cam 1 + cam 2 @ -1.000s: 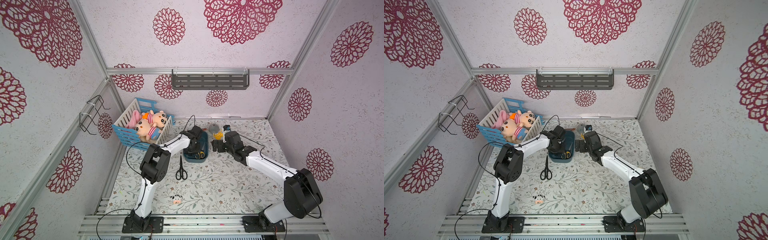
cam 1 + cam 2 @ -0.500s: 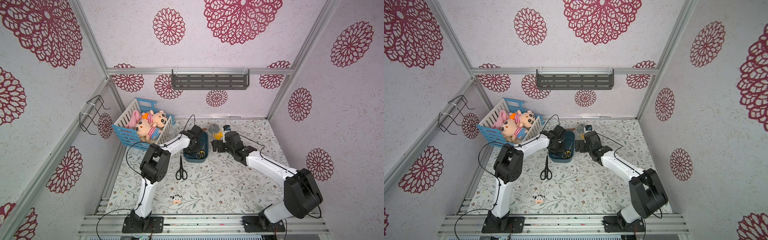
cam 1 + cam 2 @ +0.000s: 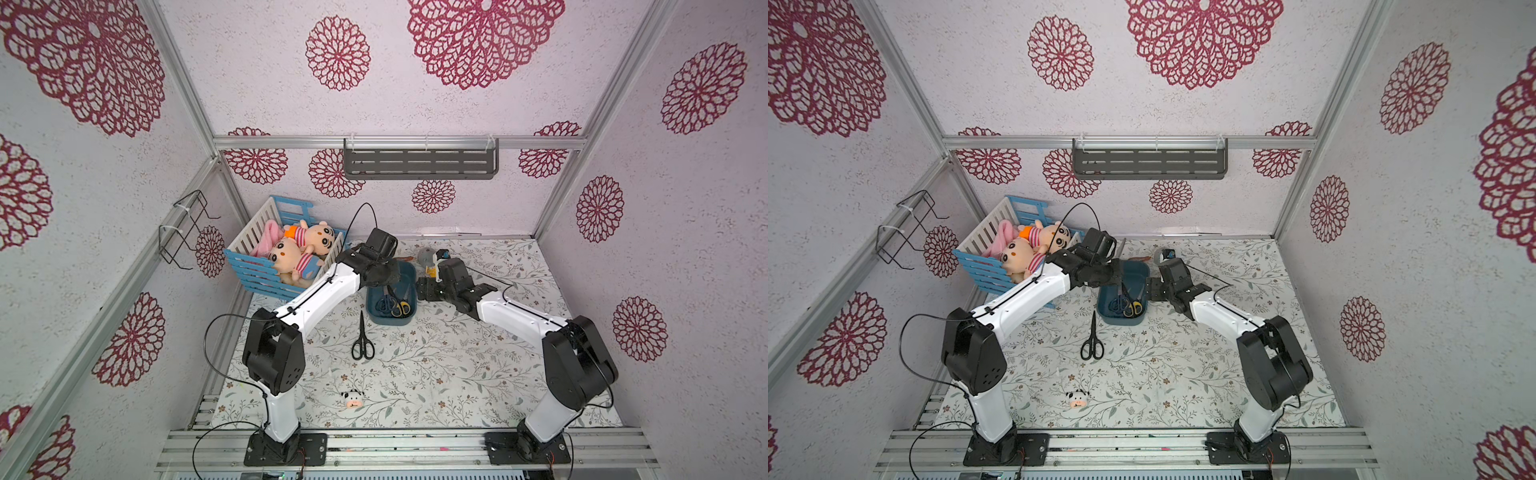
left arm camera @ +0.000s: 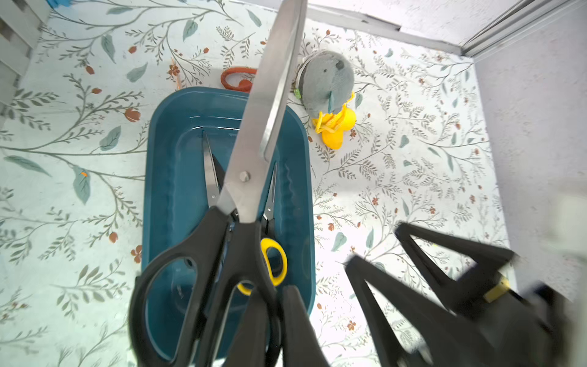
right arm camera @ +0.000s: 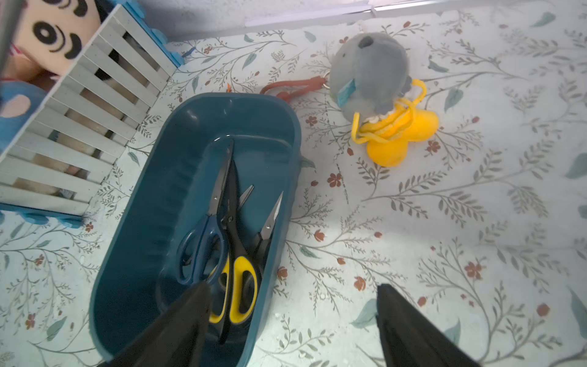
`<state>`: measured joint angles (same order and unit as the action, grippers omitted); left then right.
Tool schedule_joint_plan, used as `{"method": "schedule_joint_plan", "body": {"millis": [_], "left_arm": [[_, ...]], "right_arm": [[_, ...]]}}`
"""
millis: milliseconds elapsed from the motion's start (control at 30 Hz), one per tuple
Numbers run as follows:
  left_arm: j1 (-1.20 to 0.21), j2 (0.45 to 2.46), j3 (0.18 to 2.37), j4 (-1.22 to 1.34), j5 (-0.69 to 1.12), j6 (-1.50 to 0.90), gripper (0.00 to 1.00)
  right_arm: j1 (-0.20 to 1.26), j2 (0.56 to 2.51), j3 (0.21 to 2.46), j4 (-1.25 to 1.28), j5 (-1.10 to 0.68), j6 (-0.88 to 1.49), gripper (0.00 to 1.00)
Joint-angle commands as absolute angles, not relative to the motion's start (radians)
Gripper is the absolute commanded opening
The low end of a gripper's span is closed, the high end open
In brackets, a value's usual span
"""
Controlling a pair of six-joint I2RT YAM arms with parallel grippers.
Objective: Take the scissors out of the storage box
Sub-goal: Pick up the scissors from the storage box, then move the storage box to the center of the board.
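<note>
My left gripper is shut on one handle loop of a large black-handled pair of scissors, held over the dark teal storage box with the blades pointing past its far end. In the box lie a dark blue pair, a yellow-and-black pair and a small pair. My right gripper is open astride the box's near wall, one finger over the handles, one over the table. Another black pair lies on the table beside the box in both top views.
A blue-and-white slatted crate with plush dolls stands left of the box. A grey plush with yellow parts and a red-brown loop lie behind it. A small cow toy sits near the front. A grey shelf hangs on the back wall.
My left gripper has closed on the black scissors' handle. The right gripper's jaws have narrowed a little. My left gripper has risen; the right has stayed almost in place.
</note>
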<state>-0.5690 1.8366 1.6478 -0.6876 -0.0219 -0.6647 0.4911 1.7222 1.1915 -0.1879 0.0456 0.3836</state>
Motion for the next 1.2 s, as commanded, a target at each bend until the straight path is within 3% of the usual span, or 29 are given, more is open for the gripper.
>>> {"method": "schedule_joint_plan", "body": {"millis": [0, 233, 400, 600, 900, 1167], "left_arm": [[-0.577, 1.745, 1.549, -0.653, -0.014, -0.746, 0.00], [-0.661, 1.591, 1.389, -0.656, -0.077, -0.808, 0.00], [-0.727, 1.538, 1.318, -0.651, -0.118, -0.867, 0.00], [-0.775, 1.499, 1.255, -0.653, -0.153, -0.922, 0.00], [-0.820, 1.481, 1.193, -0.669, -0.194, -1.003, 0.00], [-0.894, 1.598, 1.231, -0.642, -0.174, -1.072, 0.00]], "right_arm": [[0.498, 1.794, 1.273, -0.184, 0.006, 0.412, 0.73], [0.498, 1.929, 1.353, -0.219, 0.007, 0.405, 0.47], [0.496, 2.000, 1.412, -0.228, 0.007, 0.404, 0.39], [0.494, 2.065, 1.480, -0.234, 0.008, 0.431, 0.21], [0.485, 2.193, 1.703, -0.308, 0.063, 0.485, 0.03], [0.463, 2.310, 1.921, -0.395, 0.108, 0.497, 0.00]]}}
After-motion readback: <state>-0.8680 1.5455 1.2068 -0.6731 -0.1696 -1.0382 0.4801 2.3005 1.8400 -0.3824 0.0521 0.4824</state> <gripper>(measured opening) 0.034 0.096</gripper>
